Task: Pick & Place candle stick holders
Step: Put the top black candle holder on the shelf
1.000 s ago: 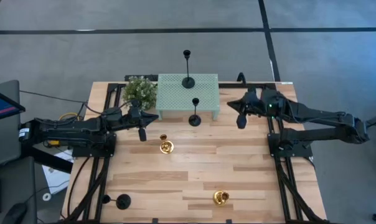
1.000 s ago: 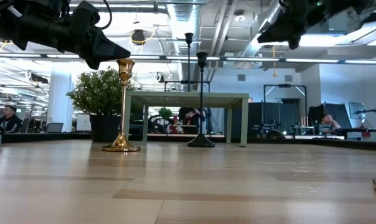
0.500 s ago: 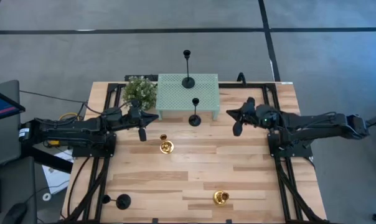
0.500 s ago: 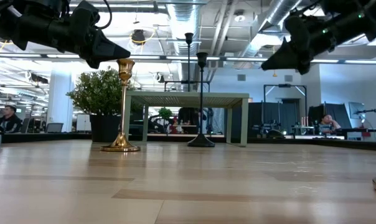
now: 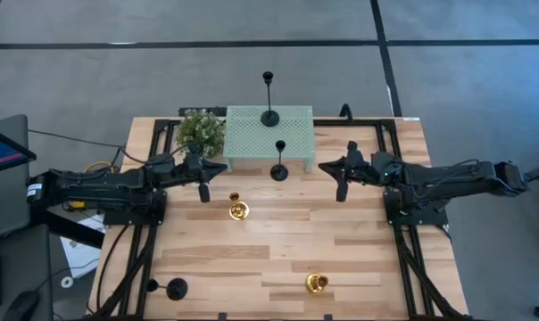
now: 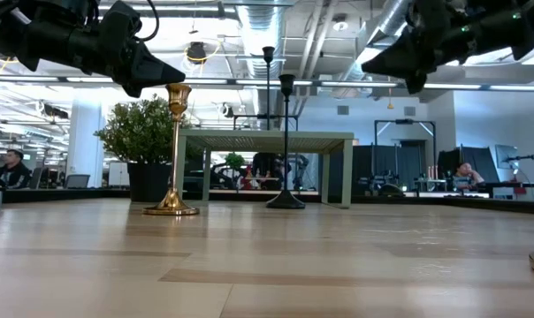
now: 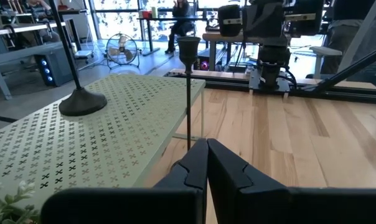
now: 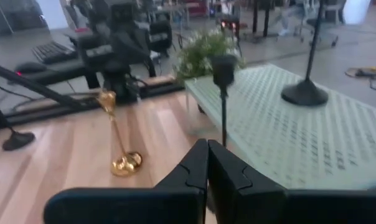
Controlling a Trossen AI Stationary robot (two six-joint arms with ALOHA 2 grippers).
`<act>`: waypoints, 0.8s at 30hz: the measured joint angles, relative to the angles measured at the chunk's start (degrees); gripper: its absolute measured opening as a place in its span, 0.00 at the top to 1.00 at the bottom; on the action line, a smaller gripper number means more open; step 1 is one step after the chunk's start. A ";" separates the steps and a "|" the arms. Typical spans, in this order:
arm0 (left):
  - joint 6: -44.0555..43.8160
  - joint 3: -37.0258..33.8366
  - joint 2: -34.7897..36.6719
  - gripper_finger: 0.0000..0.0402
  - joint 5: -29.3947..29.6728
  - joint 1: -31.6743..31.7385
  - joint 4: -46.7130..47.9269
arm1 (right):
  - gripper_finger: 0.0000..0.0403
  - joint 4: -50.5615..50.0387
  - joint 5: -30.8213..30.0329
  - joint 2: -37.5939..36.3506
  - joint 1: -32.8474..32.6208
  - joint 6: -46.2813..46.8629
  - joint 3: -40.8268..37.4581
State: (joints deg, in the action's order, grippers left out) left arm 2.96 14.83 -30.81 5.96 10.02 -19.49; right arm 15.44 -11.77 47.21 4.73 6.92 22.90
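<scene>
Right gripper (image 5: 340, 193) has swung inward since earlier frame, fingers together (left gripper's fingers also together). We note black holder (image 5: 279, 171) standing between them, before green stand (image 5: 298, 134).

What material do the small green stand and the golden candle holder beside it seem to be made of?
Green stand: probably painted sheet metal, matte, with a punched cross pattern over its top. Golden candle holder: looks like polished brass or brass-plated metal, given its shiny reflections.
</scene>
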 joint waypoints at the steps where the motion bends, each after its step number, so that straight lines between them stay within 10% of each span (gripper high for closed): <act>1: 0.00 0.00 0.00 0.98 0.00 0.01 0.00 | 1.00 1.58 0.03 0.62 0.00 -0.37 0.01; 7: -0.15 0.00 0.00 0.98 0.00 0.00 0.00 | 0.95 6.63 0.00 6.42 0.13 -6.80 0.07; 24: -0.20 0.00 0.00 0.98 0.00 0.01 -0.04 | 0.34 13.41 0.12 24.31 4.02 -3.87 9.59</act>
State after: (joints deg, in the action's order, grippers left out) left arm 2.76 14.83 -30.81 5.96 10.04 -19.53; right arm 28.85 -11.65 71.52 8.75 3.05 32.49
